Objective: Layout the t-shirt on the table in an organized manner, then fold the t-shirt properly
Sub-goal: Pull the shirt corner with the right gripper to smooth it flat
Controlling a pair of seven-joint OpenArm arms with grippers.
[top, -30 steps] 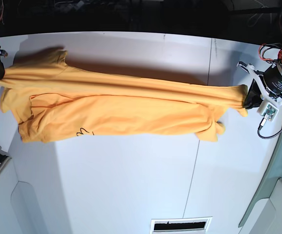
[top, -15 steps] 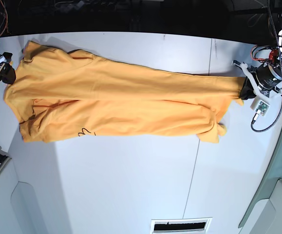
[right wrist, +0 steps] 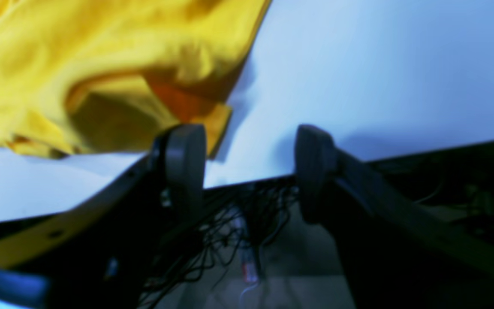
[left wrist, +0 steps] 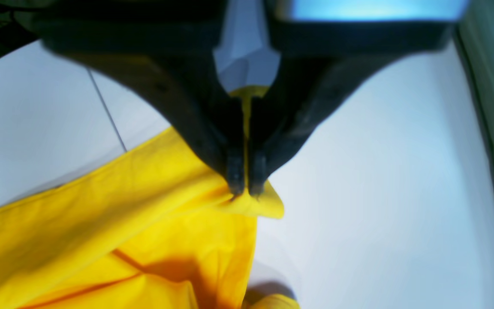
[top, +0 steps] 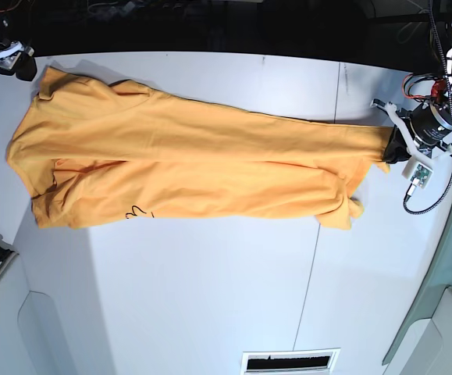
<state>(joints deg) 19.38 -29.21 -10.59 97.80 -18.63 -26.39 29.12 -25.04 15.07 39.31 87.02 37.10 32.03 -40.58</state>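
The orange-yellow t-shirt (top: 186, 168) lies stretched lengthwise across the white table (top: 210, 297), with a small black drawing (top: 136, 211) near its front left edge. My left gripper (top: 397, 147) at the base view's right is shut on the shirt's right end; the left wrist view shows the jaws pinching a fabric corner (left wrist: 245, 189) of the shirt (left wrist: 122, 231) well above the table (left wrist: 380, 171). My right gripper (top: 16, 61) is at the far left corner, open and empty. In the right wrist view (right wrist: 249, 171) its jaws stand apart beyond the shirt's edge (right wrist: 101, 64).
The table's far edge (top: 210, 53) borders a dark area with cables (right wrist: 230, 240). A thin seam (top: 311, 258) crosses the tabletop, also in the left wrist view (left wrist: 105, 111). A vent slot (top: 290, 361) sits at the front edge. A grey-green panel (top: 444, 312) stands at the right.
My right gripper has let go of the shirt's left end and moved back to the far left corner. The shirt has settled flatter. My left gripper still holds the right end.
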